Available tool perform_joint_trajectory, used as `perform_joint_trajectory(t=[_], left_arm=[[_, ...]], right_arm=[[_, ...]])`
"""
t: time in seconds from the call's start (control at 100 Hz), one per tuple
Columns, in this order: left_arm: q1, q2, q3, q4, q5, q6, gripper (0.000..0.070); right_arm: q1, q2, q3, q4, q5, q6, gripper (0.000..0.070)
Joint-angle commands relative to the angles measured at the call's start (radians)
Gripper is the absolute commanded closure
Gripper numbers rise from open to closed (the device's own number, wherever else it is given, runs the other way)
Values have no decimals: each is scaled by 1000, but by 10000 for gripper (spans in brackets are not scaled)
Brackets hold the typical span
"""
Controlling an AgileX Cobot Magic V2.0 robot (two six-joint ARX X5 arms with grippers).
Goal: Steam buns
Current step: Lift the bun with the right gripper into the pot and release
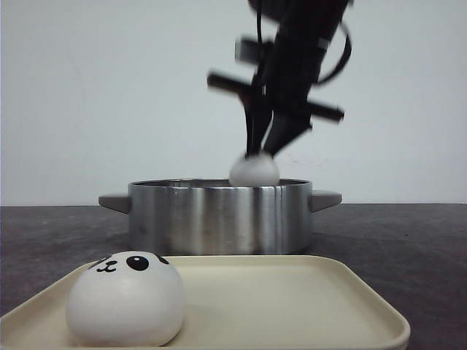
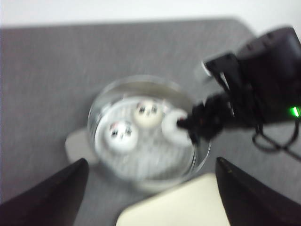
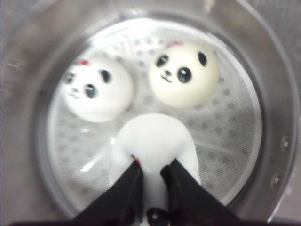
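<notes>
My right gripper [image 1: 259,154] is shut on a white panda bun [image 1: 254,171] and holds it just above the rim of the steel pot [image 1: 219,219]. In the right wrist view the pinched bun [image 3: 153,139] hangs over the perforated steamer plate, with two more panda buns [image 3: 98,89] [image 3: 184,73] lying inside. A fourth bun [image 1: 125,299] sits on the cream tray [image 1: 292,299] at the front left. My left gripper [image 2: 150,207] is open and empty, high above the pot [image 2: 146,132] and the tray's edge [image 2: 174,207].
The pot has grey side handles [image 1: 114,202] and stands on a dark grey table [image 1: 408,240] behind the tray. A pale wall is at the back.
</notes>
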Motion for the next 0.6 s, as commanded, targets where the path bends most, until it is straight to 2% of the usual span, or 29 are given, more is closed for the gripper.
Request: perform_joint_trajectory(t=[0.0,0.05,0.17,0.21,0.42,0.46,0.48,0.51,0.56,0.59], left_arm=[[-8,11,14,-23,2,-8,201],[-8,11,4,-39,3,-9,201],[-32,11,-48,-46,15,-27,201],[-44,11,-72,-42,21,-34,201],[-118,12,-243,26,29,-91,201],[-134,12,-283,45,29,-113,201],[-142,12,-303,56,29,-126,201],[-154,12,-334,73,29,-148,201],[-173,13,-383,104,38,-181,201],[-184,17,-409,121,51,-196,201]], right_arm=[[-3,31,14,17,-6,-17,681],[-12,45,14,17,-25,-18,622],[-25,71,14,23,-81,-17,317],[-27,72,14,22,-93,-15,270],[-35,68,37,20,-99,-10,256],[-41,63,60,-5,-107,-10,263],[-42,60,75,-18,-112,-10,291],[-43,54,98,-42,-123,-15,398],[-45,37,143,-85,-135,-34,694],[-45,24,172,-110,-134,-49,697]])
